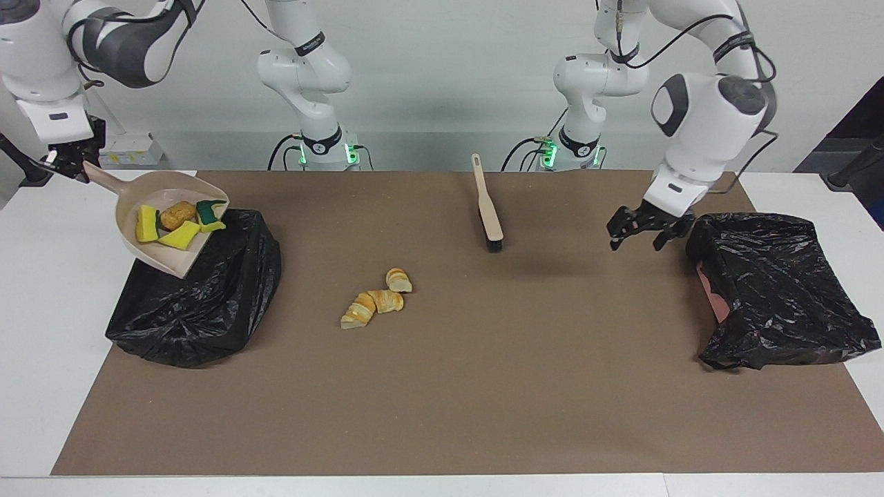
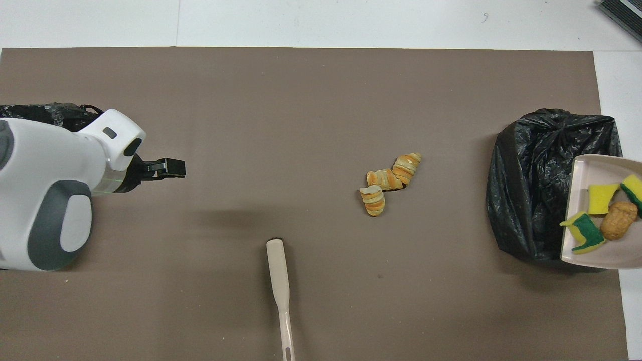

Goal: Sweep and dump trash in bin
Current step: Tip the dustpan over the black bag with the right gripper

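My right gripper point(image 1: 69, 162) is shut on the handle of the beige dustpan point(image 1: 162, 259) and holds it tilted over the black bin bag point(image 1: 200, 304) at the right arm's end of the table. In the pan point(image 2: 592, 165) lie three yellow sponge wedges point(image 1: 146, 224) point(image 2: 599, 191) and a brown crusty lump point(image 1: 177, 215) point(image 2: 618, 220). Several croissant pieces point(image 1: 376, 301) point(image 2: 388, 179) lie on the brown mat near its middle. My left gripper point(image 1: 642, 238) point(image 2: 173, 168) is open and empty, up over the mat.
The beige brush point(image 1: 485, 207) point(image 2: 279, 281) lies on the mat, nearer to the robots than the croissant pieces. A second black bag point(image 1: 780, 290) point(image 2: 50, 111) lies at the left arm's end, beside the left gripper. The bin bag also shows in the overhead view point(image 2: 531, 175).
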`<state>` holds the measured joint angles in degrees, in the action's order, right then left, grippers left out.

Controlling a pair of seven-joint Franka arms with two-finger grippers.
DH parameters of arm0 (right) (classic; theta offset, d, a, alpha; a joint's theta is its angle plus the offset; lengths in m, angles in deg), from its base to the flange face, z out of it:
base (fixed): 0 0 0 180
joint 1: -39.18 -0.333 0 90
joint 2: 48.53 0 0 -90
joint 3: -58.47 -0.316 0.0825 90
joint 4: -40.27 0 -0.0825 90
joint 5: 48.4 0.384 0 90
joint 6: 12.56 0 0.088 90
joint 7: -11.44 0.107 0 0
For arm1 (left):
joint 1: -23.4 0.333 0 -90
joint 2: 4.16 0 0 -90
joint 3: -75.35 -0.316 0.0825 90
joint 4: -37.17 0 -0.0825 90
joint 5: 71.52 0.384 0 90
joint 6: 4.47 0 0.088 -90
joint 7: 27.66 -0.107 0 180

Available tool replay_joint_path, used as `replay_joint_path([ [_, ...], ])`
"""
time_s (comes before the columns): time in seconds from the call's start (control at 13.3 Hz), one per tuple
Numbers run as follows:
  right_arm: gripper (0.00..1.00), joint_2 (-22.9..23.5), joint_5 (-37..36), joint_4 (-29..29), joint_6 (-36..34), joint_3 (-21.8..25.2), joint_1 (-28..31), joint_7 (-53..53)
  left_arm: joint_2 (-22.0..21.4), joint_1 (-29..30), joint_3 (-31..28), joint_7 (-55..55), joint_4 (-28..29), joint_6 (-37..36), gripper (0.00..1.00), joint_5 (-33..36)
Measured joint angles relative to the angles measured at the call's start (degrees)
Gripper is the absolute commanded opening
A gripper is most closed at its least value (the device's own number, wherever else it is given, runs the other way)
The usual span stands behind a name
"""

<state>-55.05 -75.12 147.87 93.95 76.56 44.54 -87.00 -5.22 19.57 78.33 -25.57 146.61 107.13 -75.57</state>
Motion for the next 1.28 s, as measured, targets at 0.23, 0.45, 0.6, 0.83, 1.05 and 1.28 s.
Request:
replay_joint_path([
  [0.23, 0.00, 0.20, -7.30, 0.76, 2.83, -0.17, -2.97, 0.00, -0.07, 0.89, -0.27, -4.36, -6.49, -8.03, 1.00, 1.91],
  [0.45, 0.00, 0.41, -11.10, 0.89, 4.34, -0.77, -3.62, 0.00, -0.29, 1.17, -0.29, -4.99, -12.73, -15.62, 1.00, 2.97],
  [0.6, 0.00, 0.40, -11.69, -0.03, 4.45, -1.27, -3.62, 0.02, -1.09, 1.19, -0.45, -5.04, -14.17, -17.14, 1.00, 3.11],
  [0.83, 0.00, -0.24, -11.20, -3.61, 1.85, -1.34, -3.54, 0.63, -1.55, 1.19, -0.69, -5.03, -14.19, -17.46, 1.00, 3.11],
  [1.05, 0.00, -2.74, -7.73, -6.24, -6.65, -4.39, -3.51, 6.90, -1.55, 1.19, -0.75, -4.95, -14.21, -17.49, 1.00, 3.11],
  [1.28, 0.00, -4.23, -2.47, -6.32, -13.70, -10.33, -3.57, 22.17, -1.55, 1.20, -0.80, -4.94, -14.21, -17.64, 1.00, 3.11],
])
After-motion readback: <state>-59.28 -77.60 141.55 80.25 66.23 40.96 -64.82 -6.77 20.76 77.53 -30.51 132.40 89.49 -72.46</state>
